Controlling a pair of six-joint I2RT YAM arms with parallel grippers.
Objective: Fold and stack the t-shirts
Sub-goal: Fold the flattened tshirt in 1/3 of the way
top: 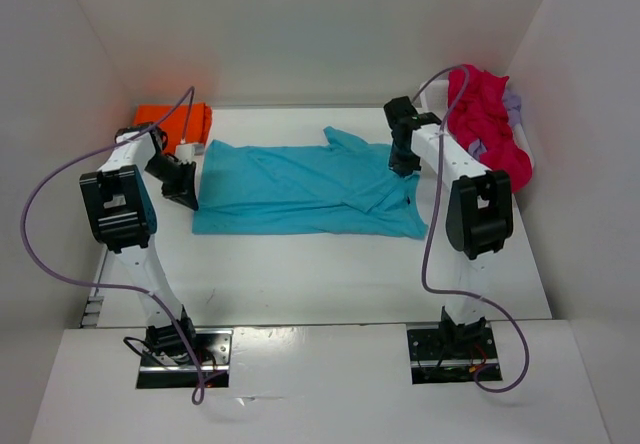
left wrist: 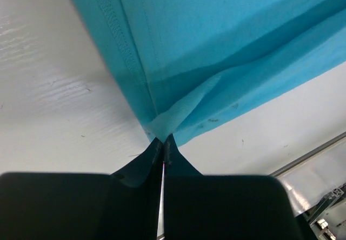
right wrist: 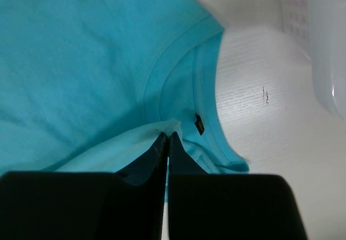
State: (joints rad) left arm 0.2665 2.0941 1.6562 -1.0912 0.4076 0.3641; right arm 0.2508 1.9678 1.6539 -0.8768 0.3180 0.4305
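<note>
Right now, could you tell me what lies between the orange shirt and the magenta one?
The turquoise t-shirt, spread flat on the table, fills that stretch; the left gripper and right gripper each pinch one end. The top view shows it.

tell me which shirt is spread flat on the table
The turquoise shirt; the orange one sits folded far left, magenta and lavender are heaped far right.
</note>
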